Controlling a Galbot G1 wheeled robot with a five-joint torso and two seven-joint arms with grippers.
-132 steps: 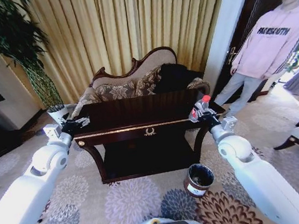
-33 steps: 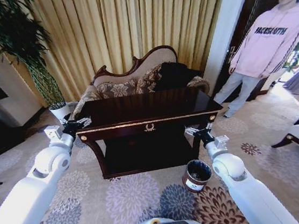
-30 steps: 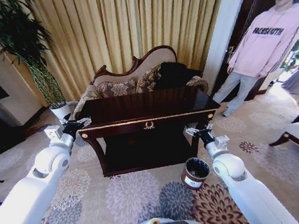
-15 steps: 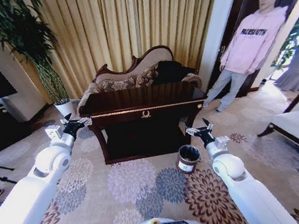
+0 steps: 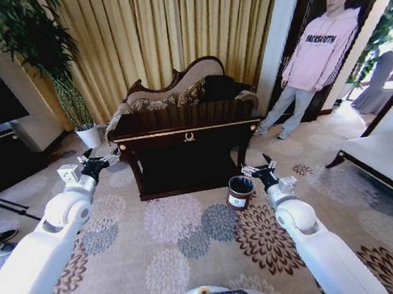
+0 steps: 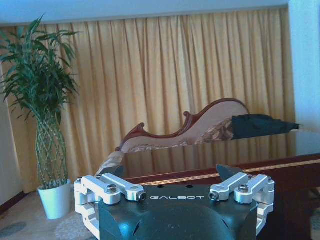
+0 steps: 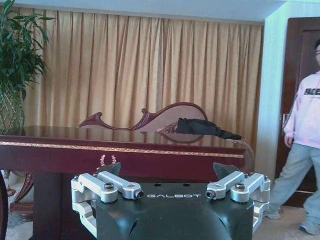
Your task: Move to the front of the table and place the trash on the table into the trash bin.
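We see no trash on the table [image 5: 187, 128], so the job looks done: right gripper [image 5: 259, 172] spread and empty just right of the trash bin [image 5: 239, 191] at frame centre, left gripper [image 5: 98, 160] spread and empty at mid-left.

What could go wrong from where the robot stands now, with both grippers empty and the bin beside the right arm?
1. The trash bin sits on the carpet right beside the open right gripper; a careless swing or turn could tip it.
2. The table stands some way off, so any scraps left on it are likely out of reach, and its glossy top hides small pieces.
3. The left gripper, open and raised near the table's left corner, might clip it while driving.
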